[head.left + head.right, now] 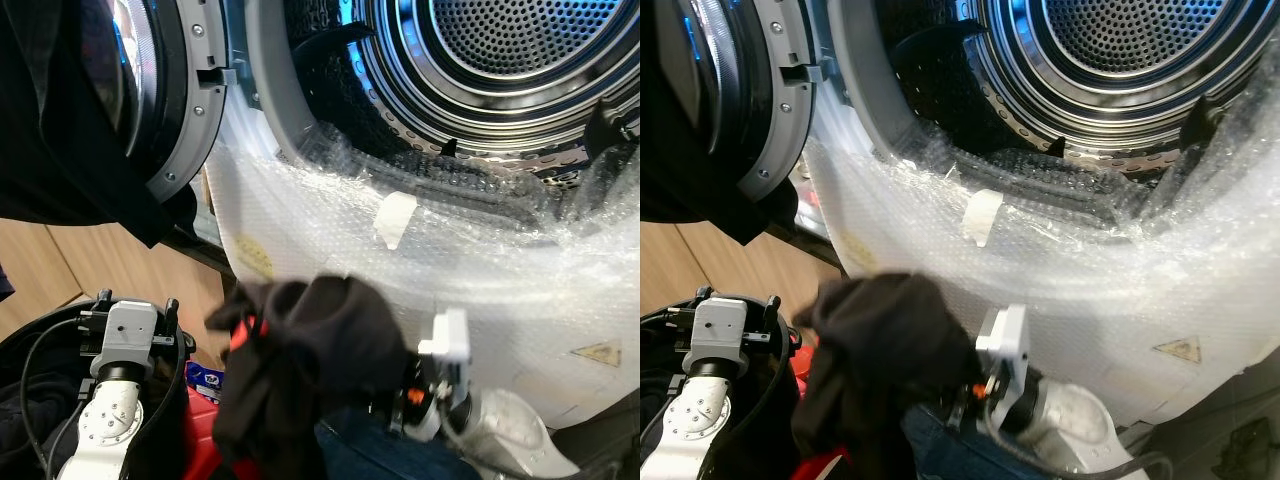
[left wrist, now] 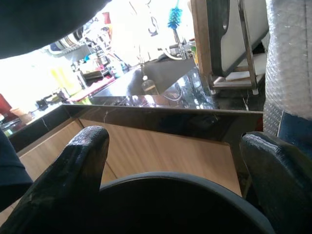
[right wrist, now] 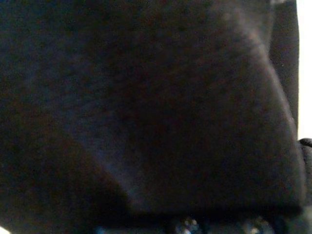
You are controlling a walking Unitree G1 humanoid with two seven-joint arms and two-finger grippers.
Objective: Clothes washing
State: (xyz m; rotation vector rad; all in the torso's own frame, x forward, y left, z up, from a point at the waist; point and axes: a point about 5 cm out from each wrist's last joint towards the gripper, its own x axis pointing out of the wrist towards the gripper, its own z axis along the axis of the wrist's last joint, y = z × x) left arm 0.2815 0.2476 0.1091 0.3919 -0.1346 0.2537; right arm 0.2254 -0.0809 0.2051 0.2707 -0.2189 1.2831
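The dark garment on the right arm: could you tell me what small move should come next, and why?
Probably lift the right gripper up and forward toward the drum. The dark garment bunches over it below the bubble-wrapped door rim, and the washer's door stands open.

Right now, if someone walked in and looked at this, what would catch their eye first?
Probably the open washing machine drum, shiny and perforated at upper right, its front wrapped in bubble wrap. Next, the bundle of dark clothing bunched over the right gripper just below the opening. The left gripper sits open, low on the left over a dark basket rim.
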